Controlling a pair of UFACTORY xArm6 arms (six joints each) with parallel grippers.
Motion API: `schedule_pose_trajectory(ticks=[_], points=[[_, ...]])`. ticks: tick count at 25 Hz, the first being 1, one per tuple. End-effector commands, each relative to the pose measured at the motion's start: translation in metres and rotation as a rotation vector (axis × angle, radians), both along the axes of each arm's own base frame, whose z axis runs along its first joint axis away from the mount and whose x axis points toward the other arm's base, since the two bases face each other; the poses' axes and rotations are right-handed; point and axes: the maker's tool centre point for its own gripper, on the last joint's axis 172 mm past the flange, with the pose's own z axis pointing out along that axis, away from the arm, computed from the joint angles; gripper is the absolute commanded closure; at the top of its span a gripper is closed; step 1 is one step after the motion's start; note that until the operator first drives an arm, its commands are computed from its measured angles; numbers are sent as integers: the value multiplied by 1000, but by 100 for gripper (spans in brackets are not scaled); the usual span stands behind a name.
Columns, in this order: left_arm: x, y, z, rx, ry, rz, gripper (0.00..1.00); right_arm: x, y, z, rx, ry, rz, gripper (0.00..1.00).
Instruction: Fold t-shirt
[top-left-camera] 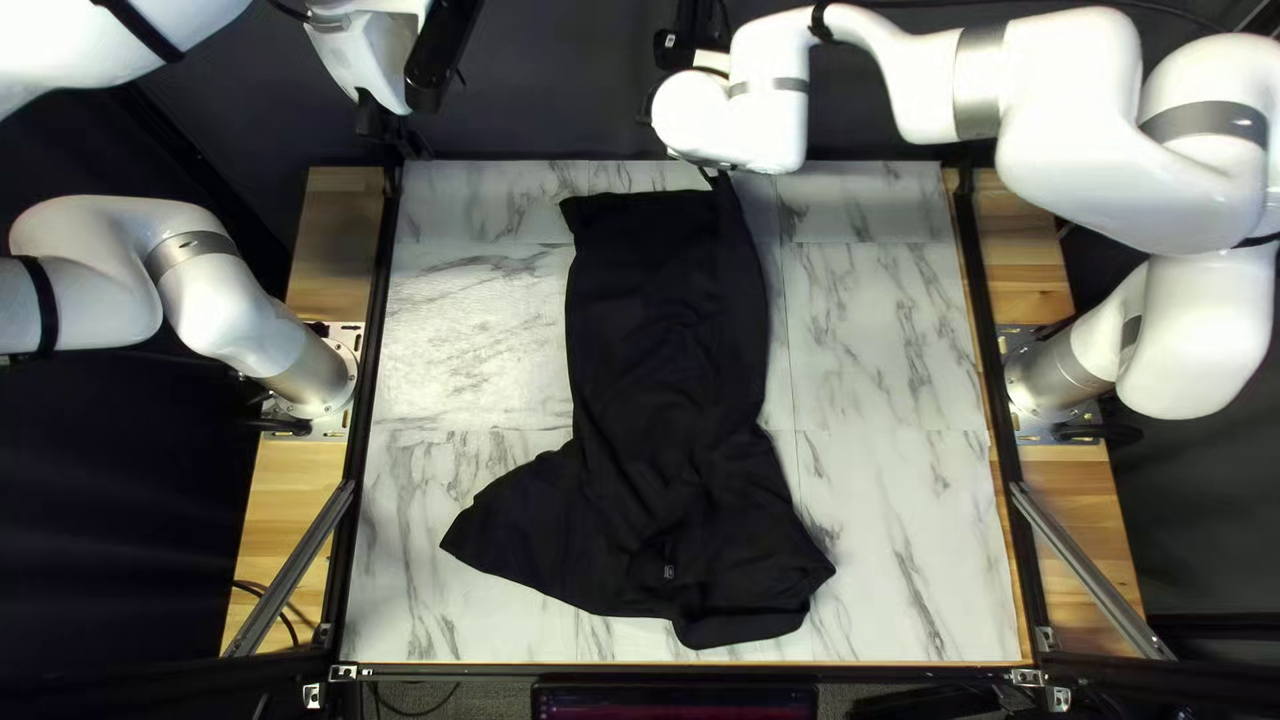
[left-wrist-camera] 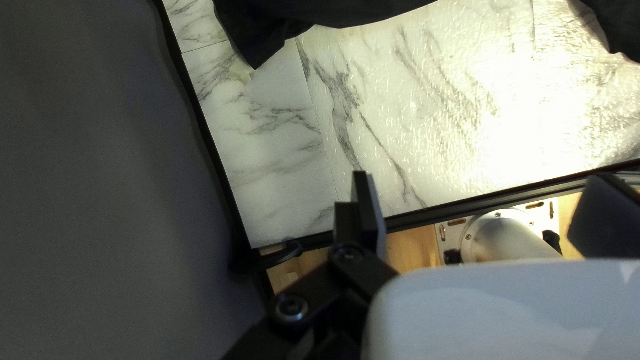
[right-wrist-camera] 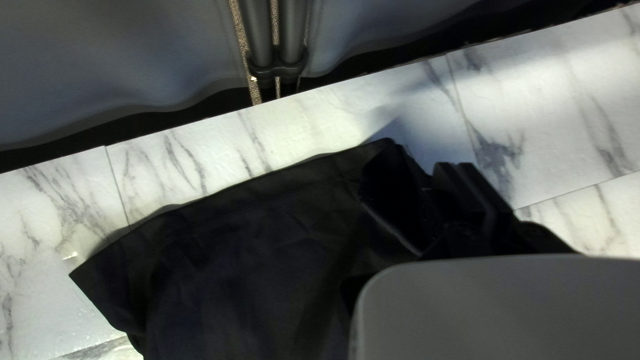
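1. The narrow-set fingers of the right gripper [right-wrist-camera: 457, 170] were closed on the black t-shirt [right-wrist-camera: 253, 267] at one end corner, where the cloth was drawn up into a small peak, presumably so that the edge could be straightened or a fold begun.

2. The fingers of the left gripper [left-wrist-camera: 483, 190] were spread wide, with nothing held; it was poised off the garment, perhaps so that the opposite corner could be taken next.

3. The t-shirt was laid lengthwise down the middle of the marble-patterned table [top-left-camera: 887, 347], its pinched end set by the far edge and its wider, flared end by the near edge, a placement seemingly chosen so that both sides could be reached. No finished fold could be confirmed.

4. The exact pinch was obscured by dark cloth against dark fingers, and in the top left view by the right arm's white wrist [top-left-camera: 734, 127]. The layers were barely distinguished, and a small pale mark [top-left-camera: 668, 571], possibly a neck label, could not be made out.
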Motion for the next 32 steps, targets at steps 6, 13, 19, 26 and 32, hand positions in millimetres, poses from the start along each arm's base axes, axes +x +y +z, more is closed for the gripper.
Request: schedule_pose_trajectory(ticks=[6,13,19,26,32], points=[[0,0,0,0,0,0,0,-9,-6,-38,41,22,-5,100],[0,0,0,0,0,0,0,-13,0,-56,63,23,-8,100],[0,0,0,0,0,0,0,-6,8,-66,68,15,-10,91],[0,0,0,0,0,0,0,-3,13,-51,72,-5,-12,0],[0,0,0,0,0,0,0,-4,41,-17,49,-25,-3,0]])
